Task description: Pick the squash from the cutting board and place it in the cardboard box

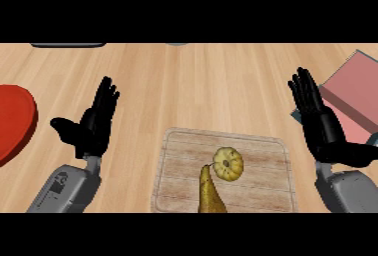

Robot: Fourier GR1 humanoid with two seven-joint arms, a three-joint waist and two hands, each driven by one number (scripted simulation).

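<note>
Round squash [210,194] on cutting board [258,186] (left hand [93,127], right hand [325,131] spread).

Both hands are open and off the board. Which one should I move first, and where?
Probably bring the right hand leftward toward the round yellow squash on the cutting board. That hand is open, holds nothing, and lies between the board and the pinkish box at the right edge. Come in from the right: an elongated yellow-brown fruit lies close at the squash's lower left.
</note>
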